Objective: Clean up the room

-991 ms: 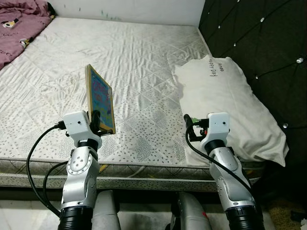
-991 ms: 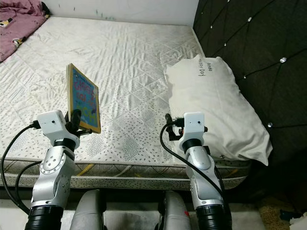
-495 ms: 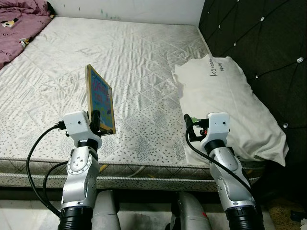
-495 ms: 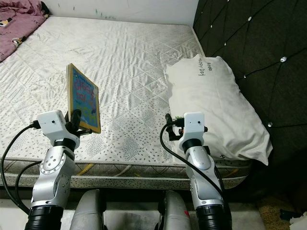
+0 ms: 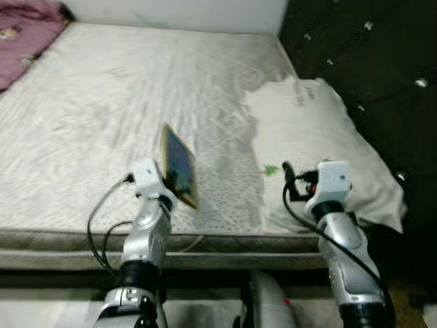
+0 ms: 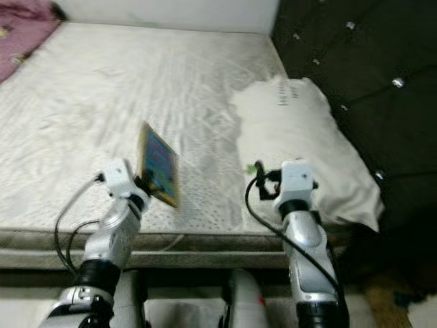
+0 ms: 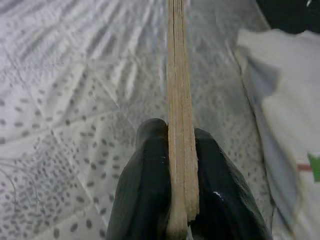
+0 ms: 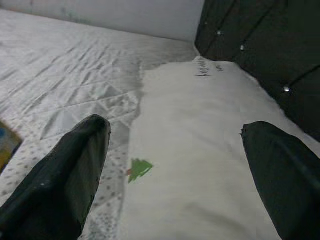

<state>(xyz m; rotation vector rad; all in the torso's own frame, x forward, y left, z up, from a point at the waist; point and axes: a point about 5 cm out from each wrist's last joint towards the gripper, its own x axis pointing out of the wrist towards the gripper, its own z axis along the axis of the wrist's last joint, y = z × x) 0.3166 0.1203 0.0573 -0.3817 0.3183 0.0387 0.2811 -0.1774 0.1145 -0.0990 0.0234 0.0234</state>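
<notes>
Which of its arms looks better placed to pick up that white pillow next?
The right. Its tool is open and empty, hovering at the pillow; the left tool is clamped on a thin book.

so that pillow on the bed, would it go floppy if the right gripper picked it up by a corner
Probably floppy: the pillow lies slumped and creased on the mattress. It looks soft and light for its bulk, so a corner pinch by the open right gripper would likely let the rest sag.
</notes>
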